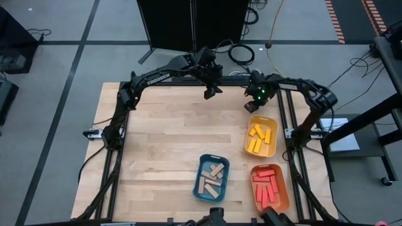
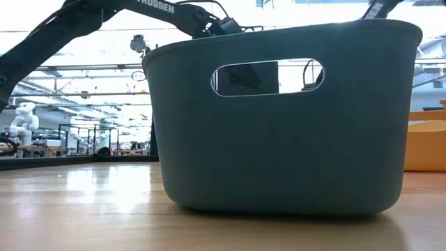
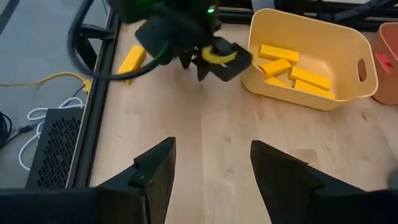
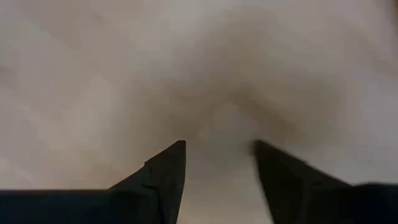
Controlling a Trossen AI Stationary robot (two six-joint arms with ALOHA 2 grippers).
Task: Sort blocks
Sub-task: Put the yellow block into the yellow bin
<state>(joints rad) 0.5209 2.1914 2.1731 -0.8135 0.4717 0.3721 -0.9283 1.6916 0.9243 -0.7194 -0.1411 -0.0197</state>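
My right gripper (image 1: 253, 105) (image 4: 217, 162) points down over bare wood near the table's far edge, just beyond the yellow tray (image 1: 260, 135). It is open with nothing between its fingers. My left gripper (image 1: 210, 93) (image 3: 211, 162) hangs open and empty above the far middle of the table, facing the right gripper (image 3: 214, 62). One yellow block (image 3: 132, 60) lies flat on the wood by the far frame rail. Yellow blocks (image 3: 292, 71) lie in the yellow tray, tan blocks (image 1: 212, 177) in the blue tray (image 1: 202, 164), and red blocks (image 1: 266, 186) in the orange tray (image 1: 282, 188).
The three trays stand on the table's right half, the orange tray closest to the near edge, the blue tray to its left. Black frame rails (image 1: 286, 135) run along the table's sides. Cables and a dark cabinet (image 1: 188, 22) lie beyond the far edge.
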